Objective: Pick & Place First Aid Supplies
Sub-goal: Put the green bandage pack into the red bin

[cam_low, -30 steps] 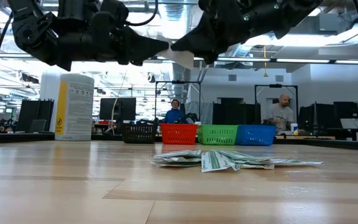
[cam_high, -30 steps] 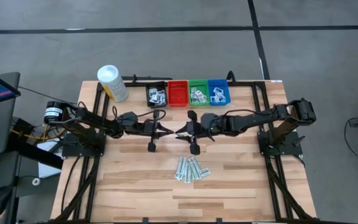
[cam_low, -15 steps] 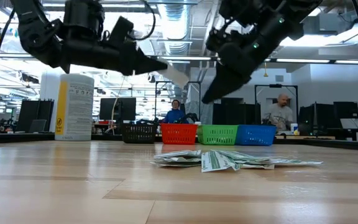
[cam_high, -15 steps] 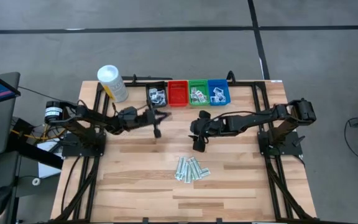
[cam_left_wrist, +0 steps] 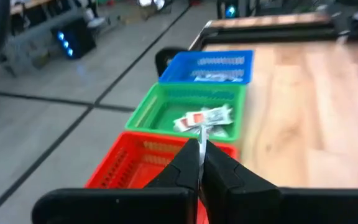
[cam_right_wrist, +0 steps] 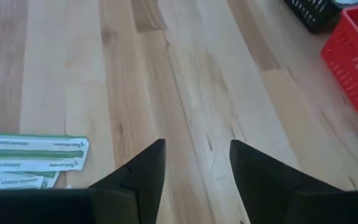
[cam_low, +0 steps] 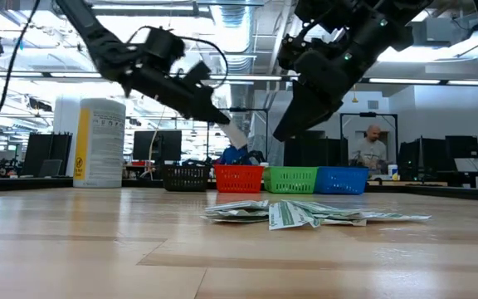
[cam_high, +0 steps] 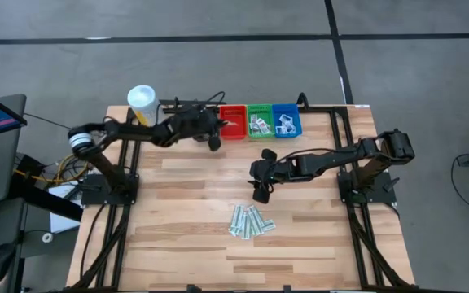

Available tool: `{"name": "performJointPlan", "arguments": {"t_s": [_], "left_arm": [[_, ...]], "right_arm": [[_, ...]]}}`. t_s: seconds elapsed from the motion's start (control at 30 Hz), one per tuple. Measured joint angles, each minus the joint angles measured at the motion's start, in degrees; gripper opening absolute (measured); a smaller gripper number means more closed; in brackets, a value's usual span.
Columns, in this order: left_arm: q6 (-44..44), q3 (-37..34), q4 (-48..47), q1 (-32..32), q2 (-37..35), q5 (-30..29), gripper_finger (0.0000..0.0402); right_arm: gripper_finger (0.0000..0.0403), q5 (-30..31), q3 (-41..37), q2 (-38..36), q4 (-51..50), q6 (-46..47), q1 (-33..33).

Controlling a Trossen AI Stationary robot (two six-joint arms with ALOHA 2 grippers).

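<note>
A thin white packet (cam_left_wrist: pixel 201 144) is clamped edge-on in the left pincer (cam_high: pixel 213 140), its fingers pressed together on it; it hangs at the far edge of the surface (cam_high: pixel 194 212), over the near rim of the red bin (cam_high: pixel 233 122), with the black bin (cam_high: pixel 203 124) just to the side; the coming drop turns on this, since the packet sits almost over the line between those two bins and I cannot tell which one it is meant for; the green bin (cam_left_wrist: pixel 188 109) and blue bin (cam_left_wrist: pixel 208 65) lie further along the same row and already hold packets.

The rest of the supplies, a small pile of pale-green strips (cam_high: pixel 249 220), lies toward the near edge at mid-surface, long axes running roughly near-to-far; the right pincer (cam_high: pixel 260 192) hangs just beyond the pile with its fingers apart and nothing between them, and is plainly the nearer arm for it; bare wood lies between, nothing in the way.

A white canister (cam_high: pixel 142 104) stands at the far left corner, close beside the left arm and well clear of the right.
</note>
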Motion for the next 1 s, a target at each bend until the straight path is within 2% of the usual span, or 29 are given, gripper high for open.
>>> {"name": "performJointPlan", "arguments": {"t_s": [0.2, 0.33, 0.67, 0.8, 1.0], "left_arm": [[0.8, 5.6, -0.9, 1.7, 8.5, -0.3, 0.0008], [1.8, 7.3, -0.6, 1.9, 12.7, -2.6, 0.0009], [1.6, 8.0, 0.0, 1.9, 13.7, -3.8, 0.0012], [3.4, 8.0, 0.0, 1.9, 13.7, -3.8, 0.0031], [2.5, 8.0, -4.5, 1.4, 13.7, -2.3, 0.0085]], "right_arm": [[0.0161, 0.0, 0.0, 0.0, 0.1, 0.0, 0.0], [0.0155, 0.0, 0.0, 0.0, 0.1, -0.1, 0.0], [0.0143, 0.0, 0.0, 0.0, 0.1, -0.2, 0.0], [0.0142, -0.5, 0.0, 0.0, 0.2, -0.2, 0.0], [0.0150, -1.9, 0.0, 0.0, 0.4, 0.0, 0.4]]}}
